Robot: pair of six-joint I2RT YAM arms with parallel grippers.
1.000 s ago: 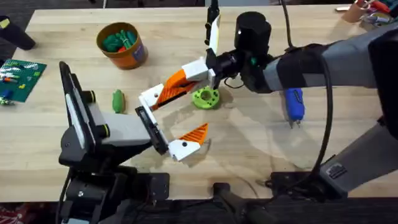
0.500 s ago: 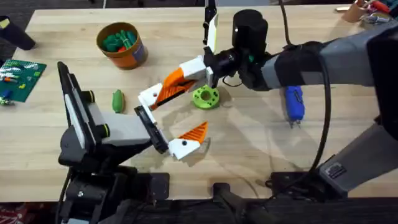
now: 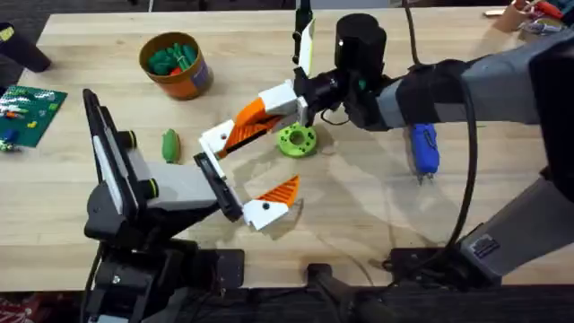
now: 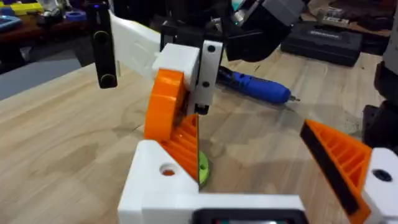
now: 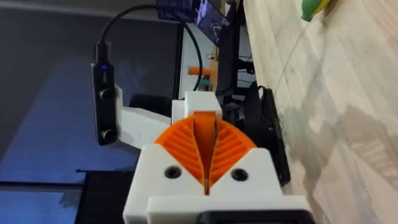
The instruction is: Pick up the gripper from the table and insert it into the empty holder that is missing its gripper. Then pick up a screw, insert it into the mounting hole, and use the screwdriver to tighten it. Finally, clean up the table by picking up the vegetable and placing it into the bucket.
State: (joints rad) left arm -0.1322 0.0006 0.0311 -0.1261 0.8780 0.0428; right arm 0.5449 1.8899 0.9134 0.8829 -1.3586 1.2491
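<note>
Gripper (image 3: 248, 124), the loose orange finger, is pinched in the right end effector (image 3: 291, 103) above the surface (image 3: 359, 206), its lower end meeting the white holder (image 3: 215, 142). Left end effector's (image 3: 247, 184) fingers stand spread apart.

Colours I log on the pale wood table (image 3: 502, 215)

I note: gripper (image 3: 244, 126) orange, ribbed lattice; holder (image 3: 215, 140) white; screwdriver (image 3: 423, 149) bright blue; vegetable (image 3: 170, 145) dark green; bucket (image 3: 177, 65) orange-brown, yellowish rim; holed disc (image 3: 297, 140) lime green.
</note>
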